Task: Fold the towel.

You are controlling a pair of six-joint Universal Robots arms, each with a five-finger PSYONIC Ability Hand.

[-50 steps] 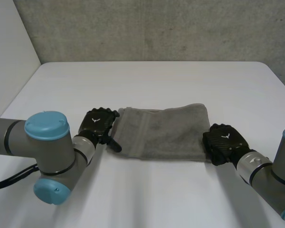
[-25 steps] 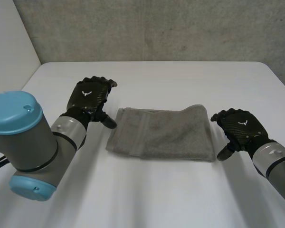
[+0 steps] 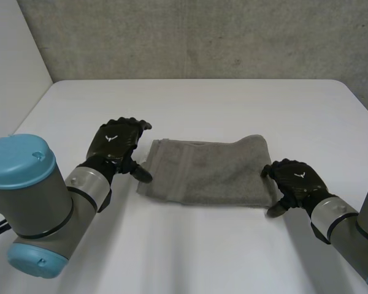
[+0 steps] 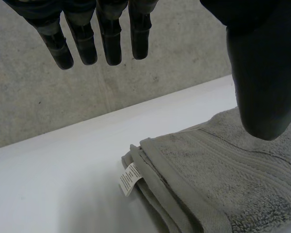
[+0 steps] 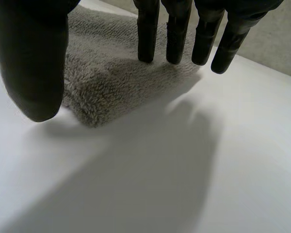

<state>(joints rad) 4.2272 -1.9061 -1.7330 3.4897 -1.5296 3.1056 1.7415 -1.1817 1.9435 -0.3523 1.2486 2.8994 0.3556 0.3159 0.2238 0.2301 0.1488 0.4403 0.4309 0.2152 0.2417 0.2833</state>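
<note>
Left robot hand (image 3: pixel 116 142) hovers spread wide and empty just beside one short end of the folded grey towel (image 3: pixel 205 171), its thumb over that edge and perhaps touching it. Right robot hand (image 3: pixel 296 182) is likewise spread and empty at the towel's opposite end, fingers above a corner lying on the white surface (image 3: pixel 202 101).

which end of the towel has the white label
The end by the left hand: a white label sticks out at the grey towel corner there; the right hand end shows none.
</note>
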